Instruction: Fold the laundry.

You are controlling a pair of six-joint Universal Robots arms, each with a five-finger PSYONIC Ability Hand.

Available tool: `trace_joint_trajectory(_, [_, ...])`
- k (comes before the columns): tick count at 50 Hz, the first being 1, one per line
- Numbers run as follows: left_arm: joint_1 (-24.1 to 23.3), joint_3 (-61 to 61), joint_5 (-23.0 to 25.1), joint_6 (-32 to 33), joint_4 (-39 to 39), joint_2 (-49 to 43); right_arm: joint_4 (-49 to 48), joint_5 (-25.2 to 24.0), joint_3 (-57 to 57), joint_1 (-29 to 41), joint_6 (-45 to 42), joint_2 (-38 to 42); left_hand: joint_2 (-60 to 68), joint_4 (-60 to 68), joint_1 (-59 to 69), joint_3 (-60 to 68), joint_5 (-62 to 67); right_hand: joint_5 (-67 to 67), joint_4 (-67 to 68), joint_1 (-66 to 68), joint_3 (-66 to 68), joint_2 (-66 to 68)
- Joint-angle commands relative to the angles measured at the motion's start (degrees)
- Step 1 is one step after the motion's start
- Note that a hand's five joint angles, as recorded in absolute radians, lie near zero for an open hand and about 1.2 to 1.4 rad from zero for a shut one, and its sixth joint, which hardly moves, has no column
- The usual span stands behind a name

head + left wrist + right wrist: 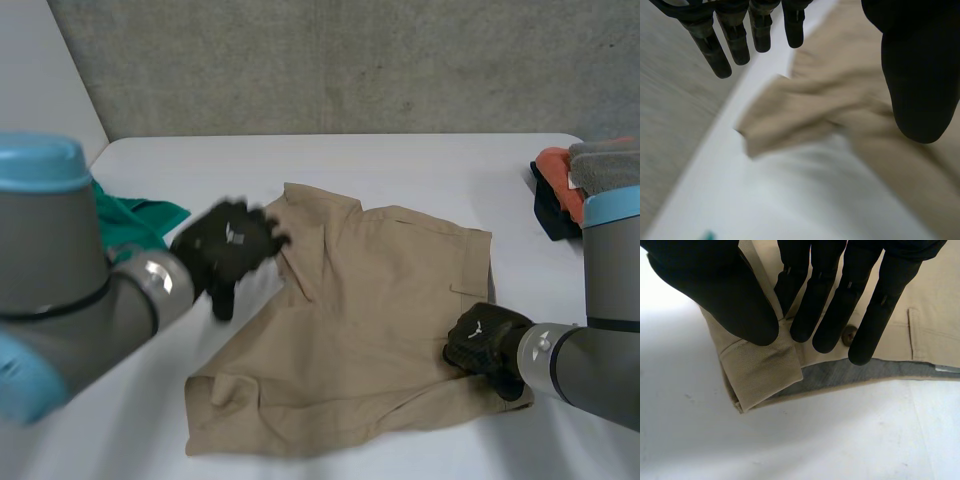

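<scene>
Tan shorts (pixel 370 320) lie spread on the white table (pixel 420 165), partly folded, with a flap turned up at their far left. My left hand (pixel 228 245) hovers over that left edge with straight fingers (pixel 735 40) and the thumb (pixel 920 75) held apart, holding nothing; the tan cloth (pixel 840 100) lies beneath it. My right hand (pixel 485 340) rests at the near right corner of the shorts. There its thumb (pixel 725 295) and fingers pinch the waistband corner (pixel 765 370), next to a button (pixel 850 332).
A green cloth (pixel 140 222) lies at the table's left edge behind my left arm. A pile of orange, grey and black clothes (pixel 575 185) sits at the far right. A concrete wall runs behind the table.
</scene>
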Motion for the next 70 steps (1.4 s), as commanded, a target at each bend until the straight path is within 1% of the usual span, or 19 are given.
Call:
trace_joint_trajectory(1, [0.74,21.3,5.76,-1.1,1.48,-15.06,-2.81,-0.02,0.3,0.43,1.45,-0.09,2.87,2.87,3.46,2.3,1.84,11.17,11.18,18.99,11.24,12.8])
trace_joint_trajectory(8, [2.15,49.14,12.87,-1.36,-9.85,-35.79,-5.45,-0.02,0.48,0.69,2.86,0.61,18.83,18.84,19.42,18.26,17.8,11.17,11.18,18.99,11.24,12.8])
trace_joint_trajectory(13, [2.67,59.55,15.17,-1.54,-10.75,-44.6,-5.89,-0.02,0.56,0.6,3.03,0.7,24.23,24.24,24.82,23.67,23.21,11.17,11.18,18.99,11.24,12.8])
trace_joint_trajectory(19, [3.82,61.94,15.96,-1.36,-10.48,-48.83,-6.68,-0.1,0.83,0.25,3.21,0.79,29.44,29.45,30.04,28.88,28.42,11.17,11.18,18.99,11.24,12.8])
trace_joint_trajectory(26, [4.78,57.11,15.79,-0.4,-9.61,-48.92,-7.56,-0.02,0.48,-0.54,3.03,1.14,34.15,34.16,34.74,33.59,33.13,11.17,11.18,18.99,11.24,12.8])
trace_joint_trajectory(30, [4.87,54.29,13.34,1.36,-7.76,-46.91,-7.91,-0.02,0.12,-0.63,3.21,1.14,64.88,64.89,65.47,64.32,63.86,11.17,11.18,18.99,11.24,12.8])
trace_joint_trajectory(31, [4.87,52.55,10.28,1.54,-6.54,-45.25,-8.09,-0.02,0.12,-0.63,3.21,1.14,68.26,68.27,68.85,67.69,67.24,11.17,11.18,18.99,11.24,12.8])
trace_joint_trajectory(34, [4.7,48.77,3.07,1.01,-4.16,-42.17,-8.35,-0.02,0.3,-0.45,3.3,1.05,68.29,68.3,68.89,67.73,67.27,11.17,11.18,18.99,11.24,12.8])
trace_joint_trajectory(35, [4.61,45.79,-1.83,0.23,-2.24,-40.15,-8.53,-0.02,0.47,-0.28,3.38,0.97,68.29,68.3,68.89,67.73,67.27,11.17,11.18,18.99,11.24,12.8])
trace_joint_trajectory(37, [4.52,42.44,-5.99,0.05,-0.82,-38.3,-8.7,-0.02,0.56,-0.01,3.56,0.96,68.29,68.3,68.89,67.73,67.27,11.17,11.18,18.99,11.24,12.8])
trace_joint_trajectory(39, [4.61,37.71,-8.55,-0.04,0.41,-36.1,-8.7,-0.02,0.65,0.25,3.74,1.05,68.29,68.3,68.89,67.73,67.27,11.17,11.18,18.99,11.24,12.8])
trace_joint_trajectory(44, [4.7,32.23,-9.61,0.57,-1.07,-33.11,-8.7,0.07,0.65,0.87,3.65,1.23,68.29,68.3,68.89,67.73,67.27,11.17,11.18,18.99,11.24,12.8])
trace_joint_trajectory(46, [4.44,31.27,-11.8,0.31,-2.65,-32.23,-8.7,0.16,0.65,1.22,3.82,1.23,68.29,68.3,68.89,67.73,67.27,11.17,11.18,18.99,11.24,12.8])
trace_joint_trajectory(49, [3.91,30.74,-13.48,-0.22,-3.71,-31.08,-8.79,0.42,0.65,1.57,3.82,1.14,52.23,52.24,52.82,51.66,51.21,11.17,11.18,18.99,11.24,12.8])
trace_joint_trajectory(50, [3.56,30.56,-14.0,-0.83,-3.71,-30.21,-8.79,0.68,0.74,1.74,4.0,1.05,35.68,35.69,36.27,35.11,34.66,11.17,11.18,18.99,11.24,12.8])
trace_joint_trajectory(53, [3.12,30.73,-14.27,-2.41,-2.58,-28.8,-8.79,0.86,0.74,1.83,4.26,0.97,15.4,15.41,15.99,14.83,14.37,11.17,11.18,18.99,11.24,12.8])
trace_joint_trajectory(57, [2.59,30.21,-14.45,-4.6,-2.04,-26.26,-9.67,0.86,0.65,1.57,5.4,0.09,5.93,5.93,6.52,5.36,4.9,11.17,11.18,18.99,11.24,12.8])
trace_joint_trajectory(64, [2.41,25.64,-11.91,-9.79,-1.09,-21.59,-11.43,1.13,0.48,1.66,7.87,-0.71,5.06,5.07,5.65,4.49,4.04,11.17,11.18,18.99,11.24,12.8])
trace_joint_trajectory(70, [3.2,29.4,-0.31,-12.26,5.25,-26.15,-11.08,1.04,0.83,1.75,7.69,-0.27,15.15,15.16,15.75,14.59,14.13,11.17,11.18,18.99,11.24,12.8])
